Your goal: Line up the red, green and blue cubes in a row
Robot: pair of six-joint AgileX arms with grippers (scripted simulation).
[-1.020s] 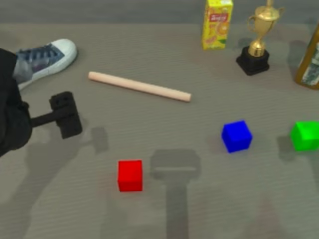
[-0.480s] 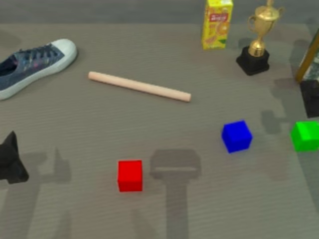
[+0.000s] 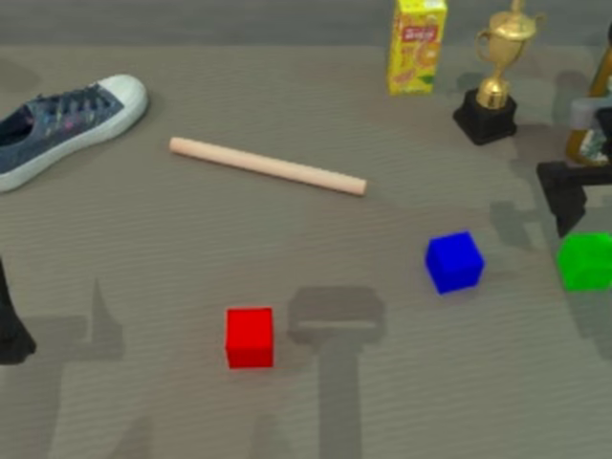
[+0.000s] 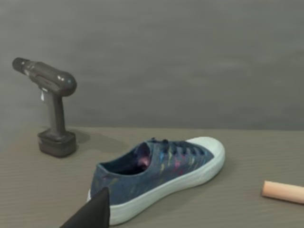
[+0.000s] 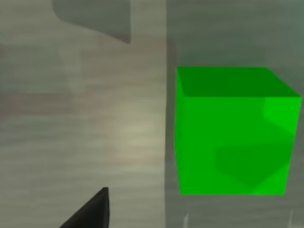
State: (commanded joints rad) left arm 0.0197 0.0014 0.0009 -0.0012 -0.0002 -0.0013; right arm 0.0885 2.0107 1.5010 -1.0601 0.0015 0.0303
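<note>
1. Black right gripper [image 3: 574, 196] sits at the table's right edge, just behind the green cube [image 3: 585, 260]; can't tell how its jaws stand, and nothing is held.
2. Right wrist view: green cube [image 5: 232, 130] on the right side of the frame, resting on the table [image 5: 95, 118], one dark fingertip [image 5: 90, 211] at the frame edge, apart from the cube.
3. Left gripper [image 3: 10, 325] is parked at the table's far left edge, mostly cut off; jaw state can't be told.
4. Blue cube [image 3: 453, 261] lies left of the green one, well apart from it.
5. Red cube [image 3: 250, 337] lies further left and nearer the front, well apart from blue.
6. Wooden rod [image 3: 268, 166] lies slanted behind the cubes.
7. Shoe [image 3: 67, 120] at back left; the left wrist view shows it beside a drill [image 4: 50, 111].
8. Juice carton [image 3: 417, 46] and trophy [image 3: 492, 81] stand upright at the back right.
</note>
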